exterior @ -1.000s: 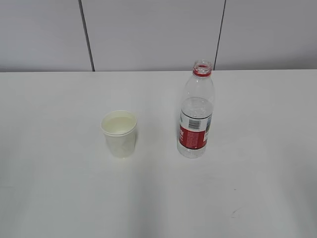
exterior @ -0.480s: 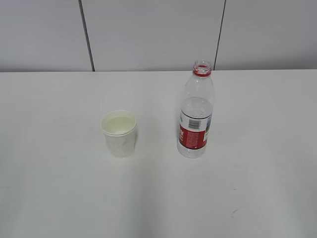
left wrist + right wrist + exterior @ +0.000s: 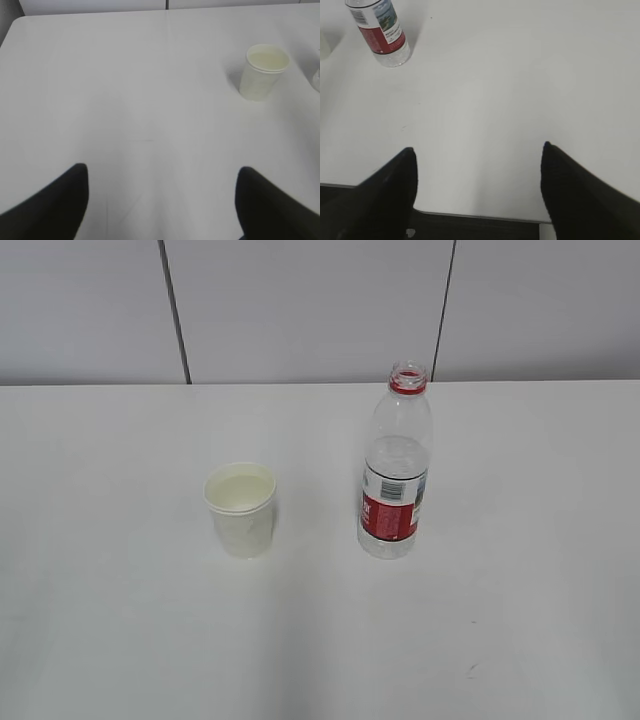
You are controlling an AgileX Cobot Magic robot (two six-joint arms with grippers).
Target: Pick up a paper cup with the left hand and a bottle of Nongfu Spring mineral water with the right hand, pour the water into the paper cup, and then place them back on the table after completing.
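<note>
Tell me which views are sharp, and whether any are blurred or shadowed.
Exterior view: even light, paper cup and bottle sharp, faint shadows. Left wrist view: cup in focus, near jaws blurred black. Right wrist view: bottle label readable, jaws likewise soft.

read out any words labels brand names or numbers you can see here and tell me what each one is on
No text can be read in any view.
Bottle: its red and white label carries print and a small landscape picture, but all of it is too small and blurred to read.
Paper cup: plain, no print visible.
Table: no markings.
</note>
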